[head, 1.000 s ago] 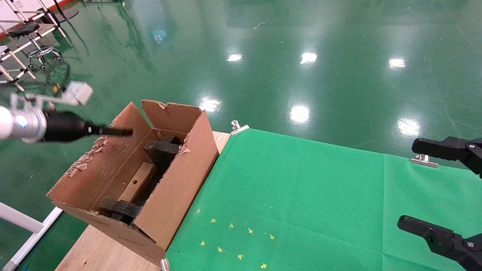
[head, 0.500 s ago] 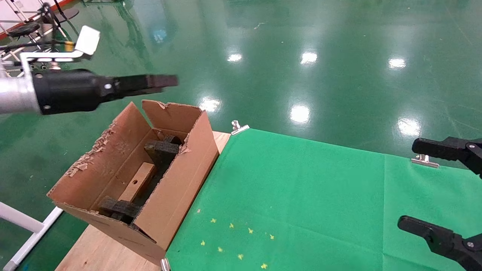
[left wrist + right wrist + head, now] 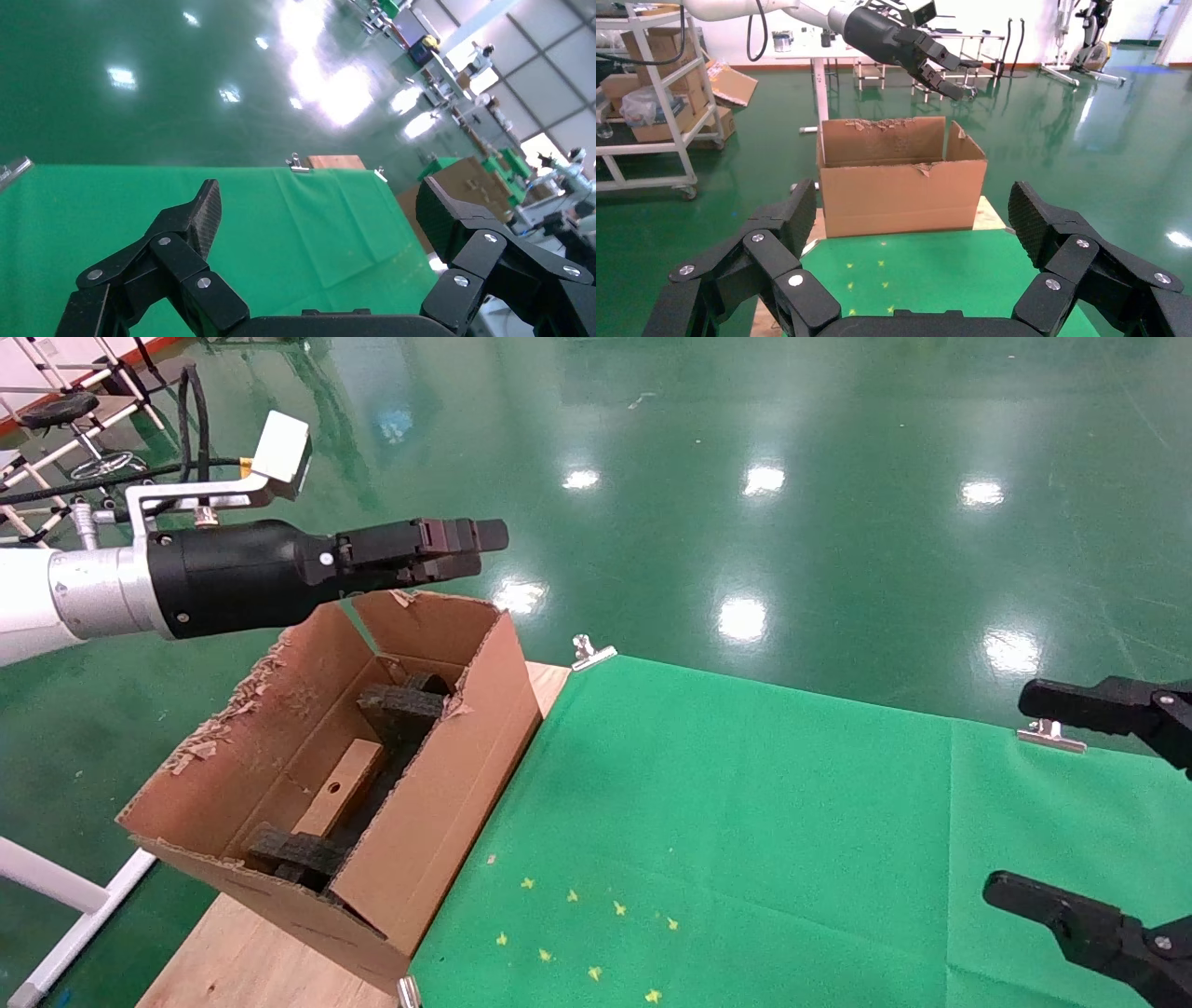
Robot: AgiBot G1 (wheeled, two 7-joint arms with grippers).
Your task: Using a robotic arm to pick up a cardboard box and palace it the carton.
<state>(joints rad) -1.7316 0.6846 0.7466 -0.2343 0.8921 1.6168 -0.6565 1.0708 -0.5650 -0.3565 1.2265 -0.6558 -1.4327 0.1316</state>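
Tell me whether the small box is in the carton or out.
In. The small box lies on the carton's floor between black foam pieces; the left gripper hangs above, open and empty.

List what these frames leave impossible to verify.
- Cardboard box, head view: ends hidden under black foam pieces inside the carton; any markings unreadable.
- Carton interior, right wrist view: hidden by its near wall.
- Right gripper, head view: body cut off by the frame edge.
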